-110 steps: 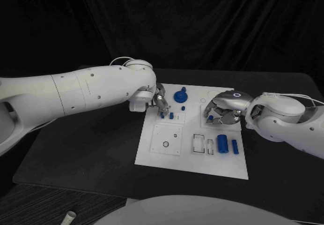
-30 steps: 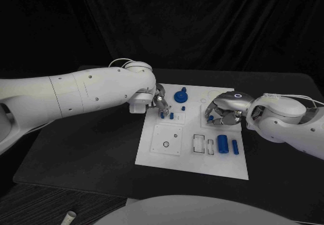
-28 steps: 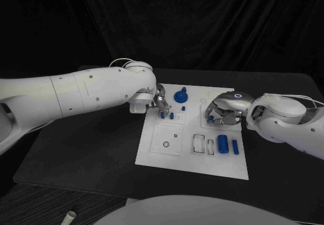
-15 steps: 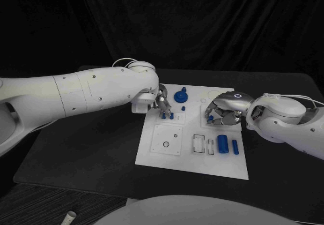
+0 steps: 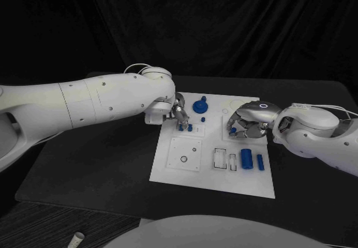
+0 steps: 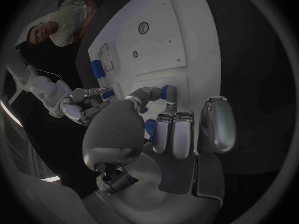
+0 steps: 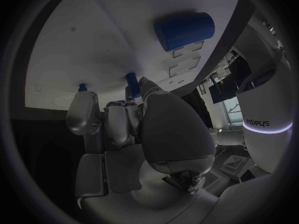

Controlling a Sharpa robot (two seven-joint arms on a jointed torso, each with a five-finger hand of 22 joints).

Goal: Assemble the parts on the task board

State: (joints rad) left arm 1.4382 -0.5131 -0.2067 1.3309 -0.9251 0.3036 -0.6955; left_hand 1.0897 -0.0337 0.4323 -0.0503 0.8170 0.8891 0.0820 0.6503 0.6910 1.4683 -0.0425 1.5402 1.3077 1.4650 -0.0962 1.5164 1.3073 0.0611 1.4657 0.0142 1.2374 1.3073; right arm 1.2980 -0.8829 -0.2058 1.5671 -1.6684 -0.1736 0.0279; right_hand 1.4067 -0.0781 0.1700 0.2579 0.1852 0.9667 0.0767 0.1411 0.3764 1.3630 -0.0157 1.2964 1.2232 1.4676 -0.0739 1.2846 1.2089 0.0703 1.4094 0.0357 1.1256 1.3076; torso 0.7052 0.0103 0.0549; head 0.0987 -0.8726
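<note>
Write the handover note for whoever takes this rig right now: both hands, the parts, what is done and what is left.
Left hand: at the far left of the task board, fingers closed on a small blue peg.
Right hand: curled over the board's far right section, fingertips on a small blue part; a firm grip cannot be confirmed.
Parts: blue knob stands at the far edge; large blue cylinder and thinner blue bar lie at the near right.
Done: little that can be confirmed.
Left: the rectangular slots and the square plate with its holes are unfilled.
</note>
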